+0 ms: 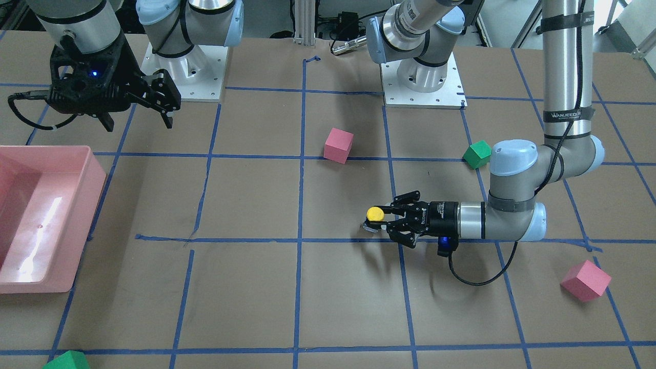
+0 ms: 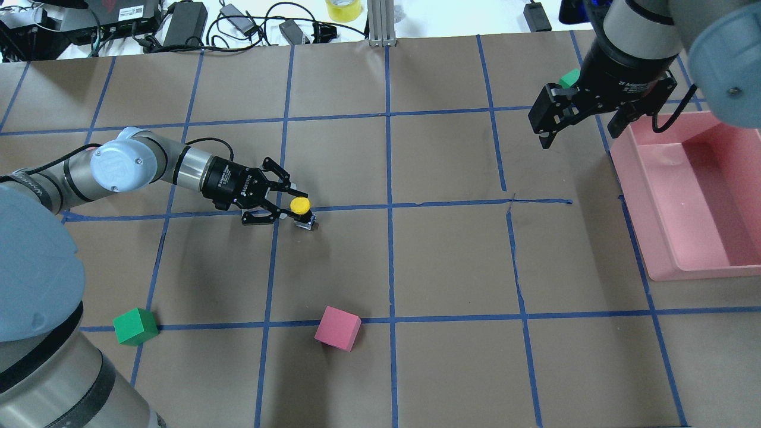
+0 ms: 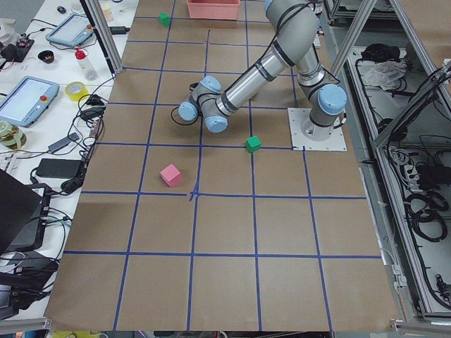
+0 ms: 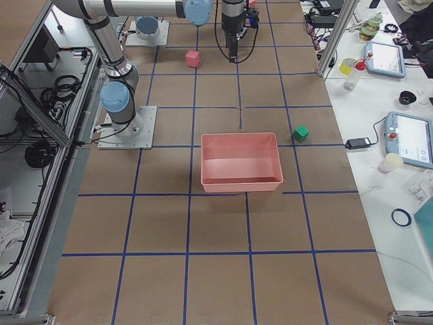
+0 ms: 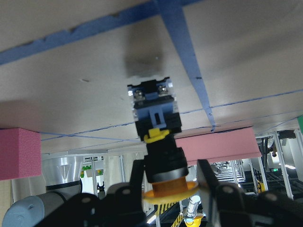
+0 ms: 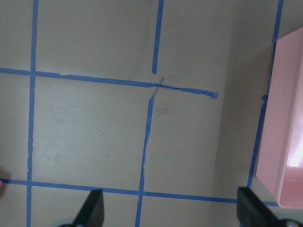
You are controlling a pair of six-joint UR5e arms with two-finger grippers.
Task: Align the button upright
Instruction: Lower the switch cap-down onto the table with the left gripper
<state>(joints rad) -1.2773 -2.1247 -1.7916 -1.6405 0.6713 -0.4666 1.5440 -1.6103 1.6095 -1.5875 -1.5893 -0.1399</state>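
Observation:
The button (image 1: 375,213) stands on the brown table with its yellow cap up and its grey square base on the paper, close to a blue tape line. It also shows in the overhead view (image 2: 300,205) and the left wrist view (image 5: 156,118). My left gripper (image 1: 380,215) lies level with the table, its fingers either side of the black body under the cap. The jaws stand about cap-width apart, with a small gap at one side. My right gripper (image 2: 579,134) hangs open and empty above the table beside the pink bin; its wrist view (image 6: 170,210) shows only tape lines and the bin edge.
A pink bin (image 1: 46,220) stands on the table on my right. Pink cubes (image 1: 339,145) (image 1: 586,280) and green cubes (image 1: 477,154) (image 1: 66,360) lie scattered about. The nearest cube is well away from the button.

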